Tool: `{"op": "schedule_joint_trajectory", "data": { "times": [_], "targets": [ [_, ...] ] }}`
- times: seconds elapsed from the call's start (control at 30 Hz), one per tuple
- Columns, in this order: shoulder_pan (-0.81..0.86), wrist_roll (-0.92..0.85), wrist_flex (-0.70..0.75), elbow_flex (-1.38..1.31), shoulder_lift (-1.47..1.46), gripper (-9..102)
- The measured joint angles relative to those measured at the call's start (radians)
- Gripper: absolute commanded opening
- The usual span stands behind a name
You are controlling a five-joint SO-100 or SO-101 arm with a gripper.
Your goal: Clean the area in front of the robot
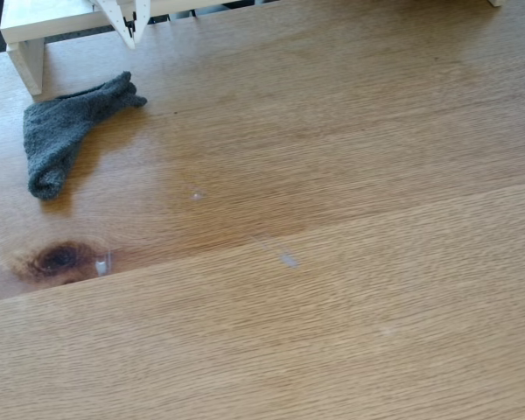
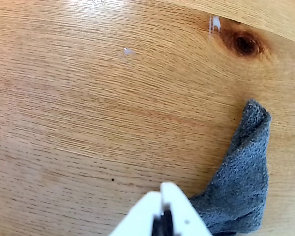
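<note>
The area is a light-brown oak tabletop with a plank seam and a dark knot. A crumpled grey sock lies on it at the upper left of the fixed view. The robot's white pointed gripper hangs at the top edge, just above the sock's far end and apart from it. In the wrist view the gripper enters from the bottom, its fingers pressed together with nothing between them. There the sock lies just right of the tips, with the knot beyond it.
A white wooden frame stands at the top left corner behind the sock. Small pale specks dot the wood near the seam; the wrist view shows specks too.
</note>
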Motion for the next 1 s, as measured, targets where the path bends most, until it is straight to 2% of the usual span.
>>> {"op": "schedule_joint_trajectory", "data": {
  "times": [0.07, 0.2, 0.3, 0.47, 0.7, 0.87, 1.0],
  "targets": [
    [0.008, 0.0, -0.038, 0.0, -0.003, 0],
    [0.21, 0.114, -0.08, 0.0, -0.112, 0],
    [0.247, 0.115, -0.086, 0.0, -0.138, 0],
    [0.256, 0.104, -0.15, 0.0, -0.169, 19],
    [0.242, 0.028, -0.393, -0.035, -0.376, 30],
    [0.236, 0.086, -0.43, -0.244, -0.686, 41],
    [0.35, 0.137, -0.459, -0.476, -0.93, 44]
  ]
}}
